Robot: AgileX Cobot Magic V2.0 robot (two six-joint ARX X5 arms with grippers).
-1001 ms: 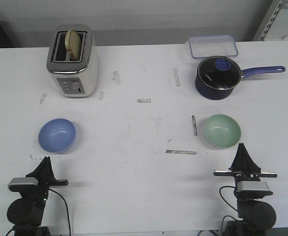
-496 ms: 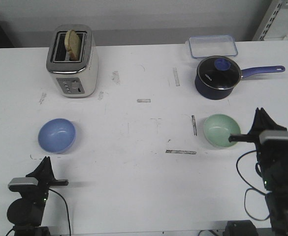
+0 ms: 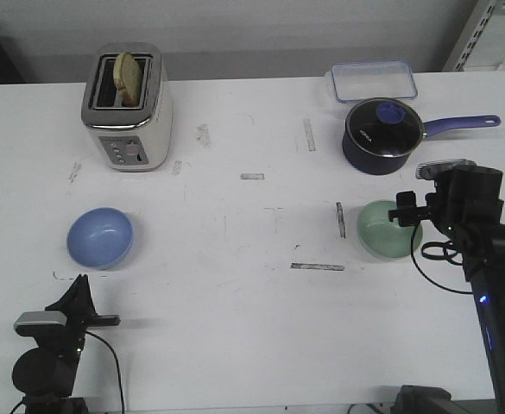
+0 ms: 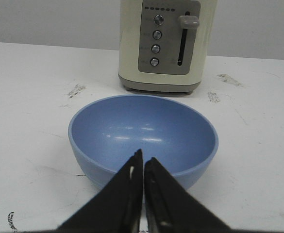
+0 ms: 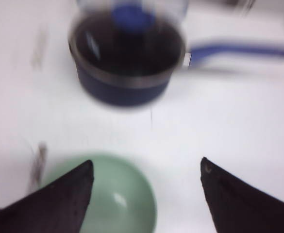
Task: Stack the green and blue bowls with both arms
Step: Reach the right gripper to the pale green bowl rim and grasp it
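Observation:
The periwinkle blue bowl (image 3: 100, 237) sits upright on the left of the white table. My left gripper (image 3: 80, 283) rests low just in front of it, shut and empty. In the left wrist view the closed tips (image 4: 143, 160) point at the bowl's near wall (image 4: 142, 136). The mint green bowl (image 3: 385, 231) sits upright on the right. My right gripper (image 3: 414, 214) hovers over its right side, wide open and empty. In the blurred right wrist view (image 5: 146, 165) the green bowl (image 5: 117, 199) lies under one finger.
A cream toaster (image 3: 128, 108) holding a slice of bread stands at the back left. A dark navy saucepan (image 3: 381, 136) with a long blue handle sits just behind the green bowl. A clear blue-rimmed container (image 3: 373, 81) lies behind the saucepan.
My right arm has lifted from the table's near edge and swung forward over the green bowl, its jaws now apart. The left arm and both bowls have not moved.

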